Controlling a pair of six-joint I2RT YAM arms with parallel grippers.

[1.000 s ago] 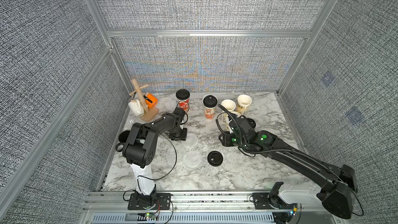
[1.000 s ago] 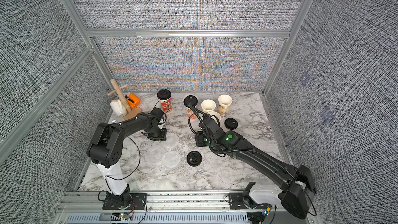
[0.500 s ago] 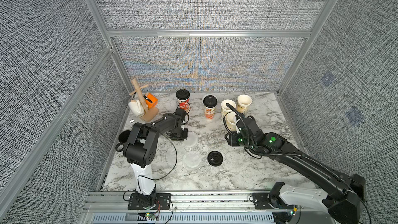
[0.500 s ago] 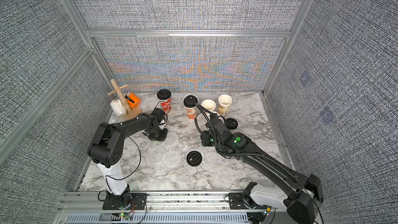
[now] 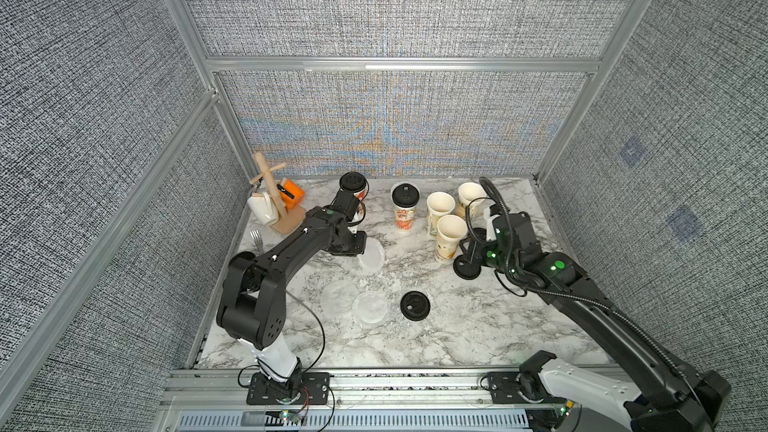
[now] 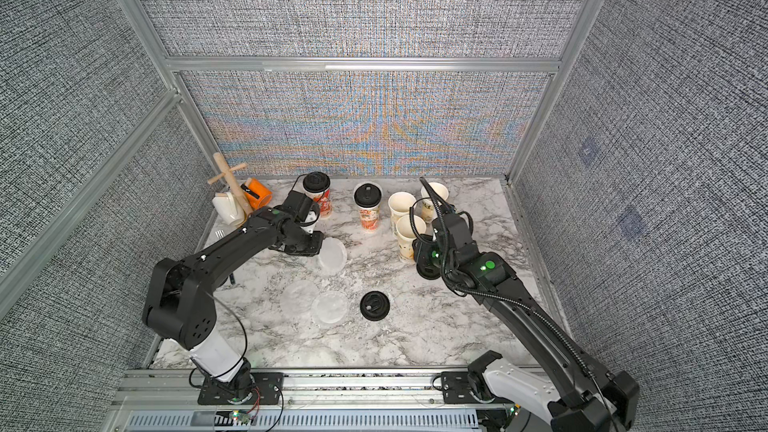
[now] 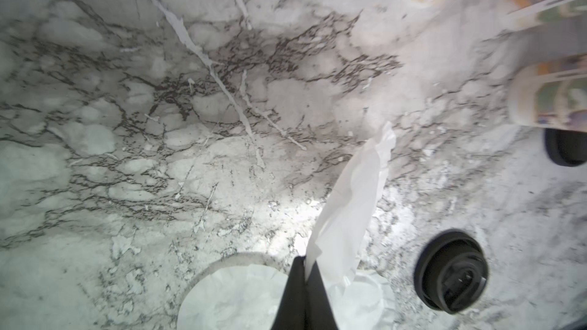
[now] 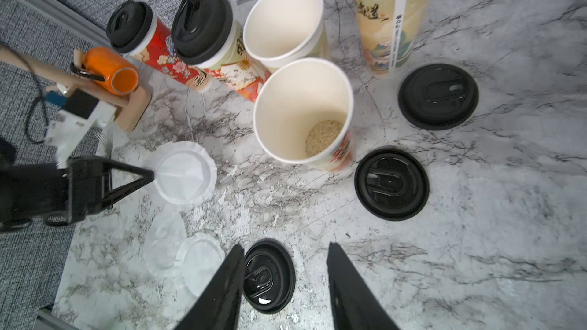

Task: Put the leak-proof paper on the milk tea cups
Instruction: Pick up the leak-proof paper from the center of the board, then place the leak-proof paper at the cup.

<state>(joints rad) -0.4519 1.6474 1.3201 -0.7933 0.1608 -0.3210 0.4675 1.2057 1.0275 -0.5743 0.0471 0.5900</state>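
Note:
My left gripper [image 5: 360,245] is shut on the rim of one leak-proof paper [image 5: 371,254], a whitish disc tilted up off the marble; the left wrist view shows the sheet [image 7: 349,207] pinched between the shut fingertips [image 7: 300,280]. Two more discs [image 5: 338,295] [image 5: 370,307] lie flat near the middle. Two milk tea cups [image 5: 353,191] [image 5: 404,209] at the back wear black lids. Three open cups [image 5: 439,207] [image 5: 471,197] [image 5: 451,234] stand to their right. My right gripper [image 8: 286,249] hangs open and empty above the table, right of the open cups.
Three loose black lids lie on the marble [image 5: 414,305] [image 5: 467,268] [image 8: 438,96]. A wooden mug tree [image 5: 274,201] with an orange and a white mug stands at the back left, with a fork [image 5: 257,238] beside it. Grey walls close three sides.
My left gripper has shut on the disc's edge and tipped the disc up. My right arm has swung to the right, past the open cups, still open.

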